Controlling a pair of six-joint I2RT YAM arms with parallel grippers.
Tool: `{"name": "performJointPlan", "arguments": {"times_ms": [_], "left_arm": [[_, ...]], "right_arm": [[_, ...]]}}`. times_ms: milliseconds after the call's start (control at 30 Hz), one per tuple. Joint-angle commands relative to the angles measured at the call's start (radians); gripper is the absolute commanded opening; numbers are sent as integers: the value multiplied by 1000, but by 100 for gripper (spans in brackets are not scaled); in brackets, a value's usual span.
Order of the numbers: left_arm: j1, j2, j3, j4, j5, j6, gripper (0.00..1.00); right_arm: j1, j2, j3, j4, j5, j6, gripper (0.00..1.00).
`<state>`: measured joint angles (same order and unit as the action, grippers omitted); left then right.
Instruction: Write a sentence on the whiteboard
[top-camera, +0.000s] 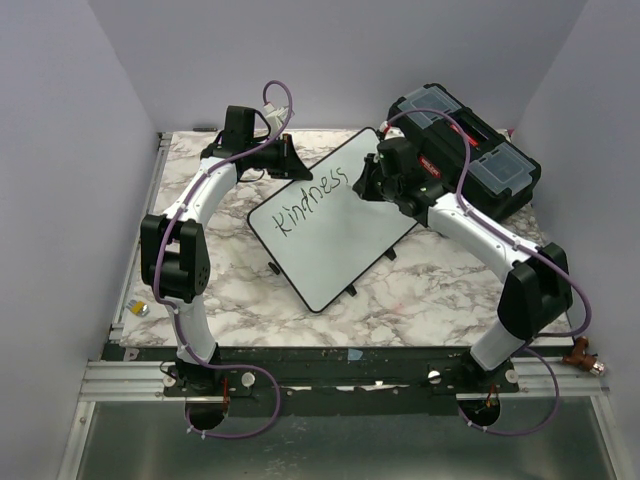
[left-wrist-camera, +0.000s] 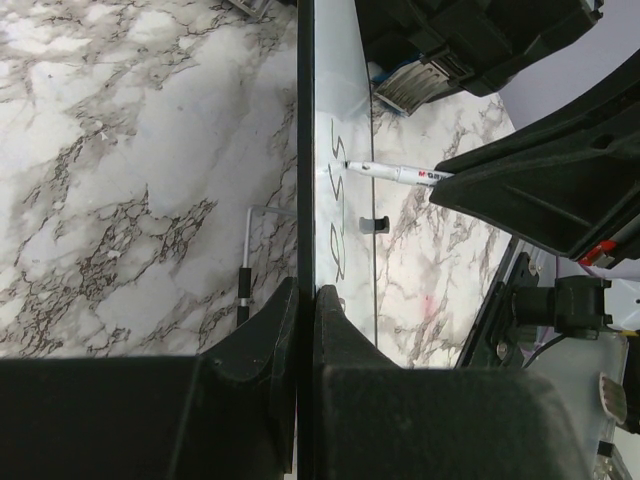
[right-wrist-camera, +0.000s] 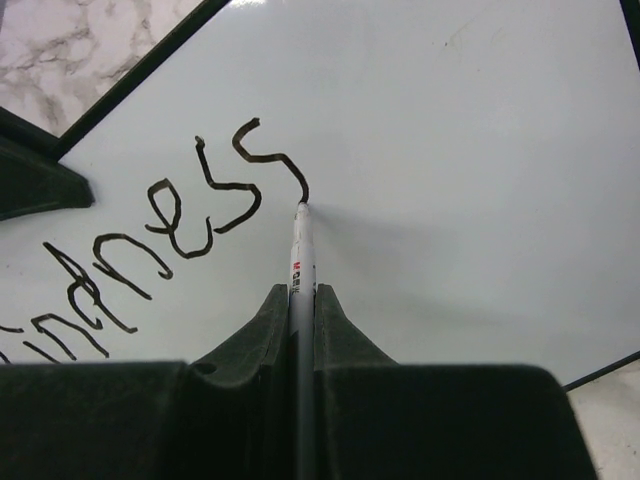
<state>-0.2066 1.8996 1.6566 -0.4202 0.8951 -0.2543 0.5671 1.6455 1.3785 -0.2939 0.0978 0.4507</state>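
Whiteboard (top-camera: 345, 245): glossy white rectangular board, thin black frame, centre of top view.
Lettering (top-camera: 312, 198): black handwritten "kindness".
Left gripper (left-wrist-camera: 307, 295): clamped on the board's edge.
Right gripper (right-wrist-camera: 300, 295): grips slim white marker (right-wrist-camera: 301, 245), tip touching the last "s".

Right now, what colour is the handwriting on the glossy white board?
Black handwriting, clearest in the right wrist view.

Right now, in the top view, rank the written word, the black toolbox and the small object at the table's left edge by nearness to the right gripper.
1. The written word: on the whiteboard, touching the marker in the right gripper.
2. The black toolbox: behind, to the right.
3. The small object: far left edge.
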Motion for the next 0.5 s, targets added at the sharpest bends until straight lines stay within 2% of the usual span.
{"name": "performJointPlan", "arguments": {"times_ms": [0,200,467], "left_arm": [[-28,-49,-11,13,38,69,0],[-28,-49,-16,13,38,70,0],[-28,-54,-27,9,53,79,0]], "right_arm": [[-1,-18,-52,-13,-121,-12,1],[-1,-38,-36,27,-160,-5,1],[-1,-161,-51,41,-56,3,1]]}}
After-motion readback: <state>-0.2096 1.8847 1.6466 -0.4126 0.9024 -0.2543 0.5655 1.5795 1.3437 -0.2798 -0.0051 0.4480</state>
